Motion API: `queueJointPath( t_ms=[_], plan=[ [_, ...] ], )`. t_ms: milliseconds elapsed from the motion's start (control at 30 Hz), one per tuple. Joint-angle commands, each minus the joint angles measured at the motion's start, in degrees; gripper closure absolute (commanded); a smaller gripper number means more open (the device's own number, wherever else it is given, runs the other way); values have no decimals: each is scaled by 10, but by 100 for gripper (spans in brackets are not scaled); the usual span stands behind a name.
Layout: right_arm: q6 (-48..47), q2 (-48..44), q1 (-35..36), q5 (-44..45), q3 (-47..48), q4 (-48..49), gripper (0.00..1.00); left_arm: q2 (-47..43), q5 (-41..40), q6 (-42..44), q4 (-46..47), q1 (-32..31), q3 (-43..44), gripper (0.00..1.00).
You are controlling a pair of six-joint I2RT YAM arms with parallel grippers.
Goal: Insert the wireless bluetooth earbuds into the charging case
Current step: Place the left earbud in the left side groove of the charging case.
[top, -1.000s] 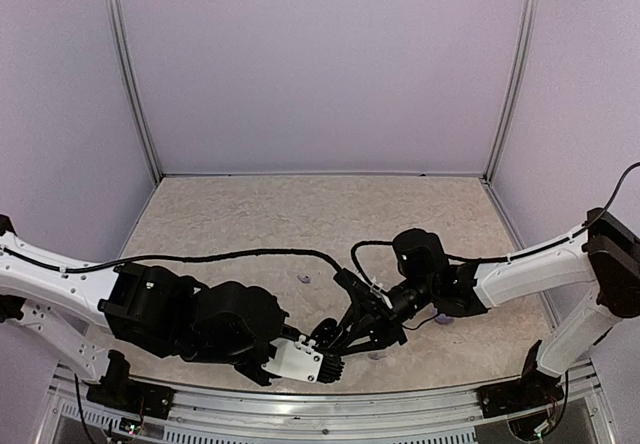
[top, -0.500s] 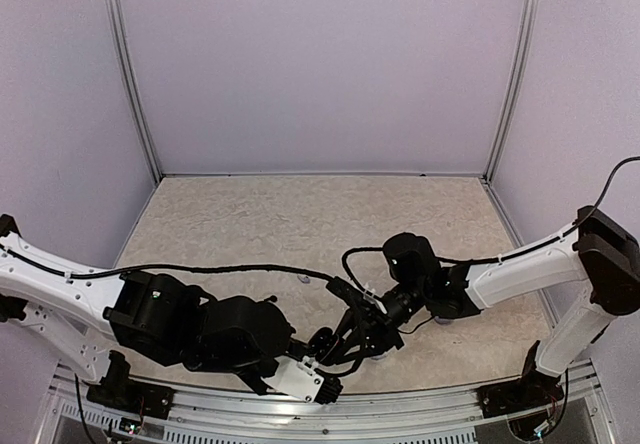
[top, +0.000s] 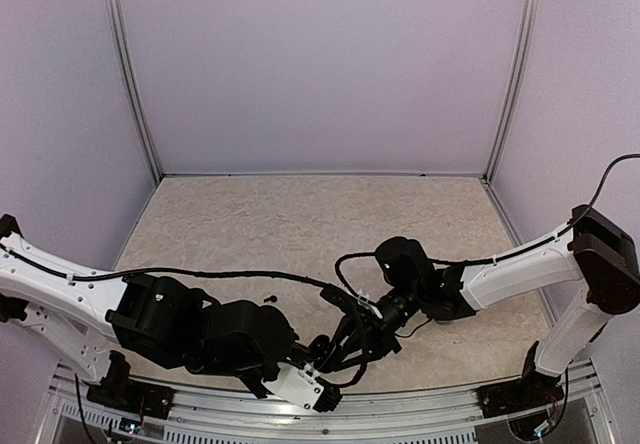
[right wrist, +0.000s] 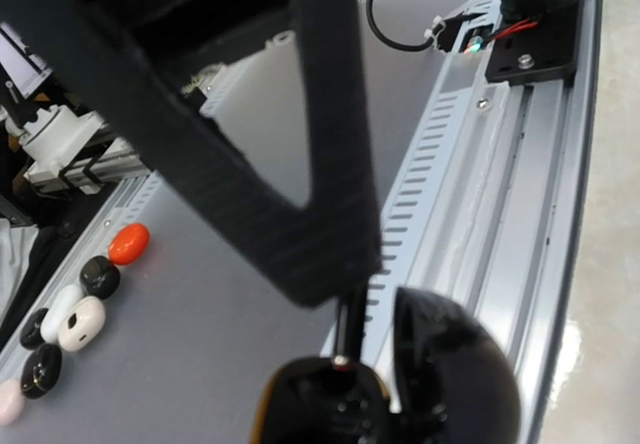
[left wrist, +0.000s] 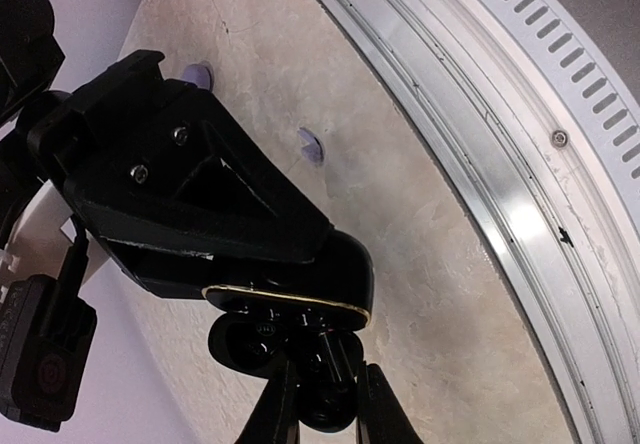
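My right gripper is shut on an open glossy black charging case (left wrist: 300, 309) with a gold rim, holding it well above the table near the front rail. In the right wrist view the case (right wrist: 320, 404) stands open with its lid (right wrist: 455, 364) to the right. My left gripper is at the case, shut on a black earbud whose thin stem (right wrist: 347, 332) points down into the case's opening. Two pale lavender earbuds (left wrist: 310, 145) (left wrist: 198, 72) lie on the table beyond. In the top view the two grippers (top: 322, 351) (top: 350, 339) meet at the near edge.
The aluminium front rail (left wrist: 500, 164) with its slotted strip runs right beside the case. Below the table edge, several small black, white and orange pebble-like items (right wrist: 85, 309) lie on a grey surface. Purple walls close in the beige table (top: 300, 224).
Both grippers have moved together toward the near edge and slightly left. The left arm has drawn back and the right arm has reached after it, still holding the case.
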Motion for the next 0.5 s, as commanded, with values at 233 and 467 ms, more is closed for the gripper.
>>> queueJointPath(
  t_ms=[233, 467],
  plan=[
    [-25, 13, 16, -17, 28, -36, 100, 12, 20, 27, -6, -8, 9, 88],
    [-33, 19, 22, -21, 34, -48, 100, 18, 14, 28, -17, -14, 5, 88]
  ],
)
